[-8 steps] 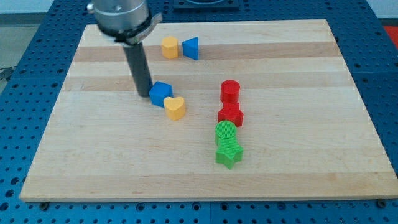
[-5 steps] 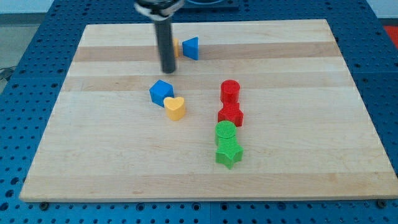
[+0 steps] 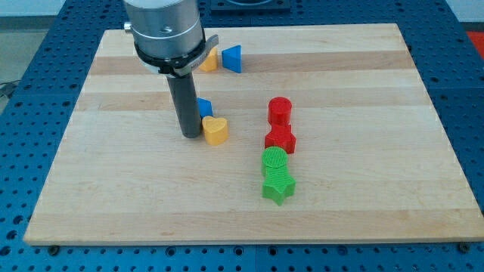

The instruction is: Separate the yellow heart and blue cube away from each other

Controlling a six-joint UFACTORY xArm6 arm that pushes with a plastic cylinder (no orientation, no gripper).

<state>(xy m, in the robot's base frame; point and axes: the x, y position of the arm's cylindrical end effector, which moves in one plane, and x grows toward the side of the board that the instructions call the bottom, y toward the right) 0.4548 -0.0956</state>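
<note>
My tip [image 3: 190, 134] rests on the surface [image 3: 363, 204] just to the view's left of the yellow heart [image 3: 215, 131]. The rod hides most of the blue cube [image 3: 204, 108], which sits just above the heart and appears to touch it. There is no hand on this rig, only the rod, so nothing is held.

I judge the step in hand to be the approach: the 2 blocks are not yet separated. The next move calls for a push on 1 block alone, along a line that misses the other; driving the heart toward the view's right risks the red blocks [image 3: 280, 125] beyond it.

No brand, label or writing can be read.
</note>
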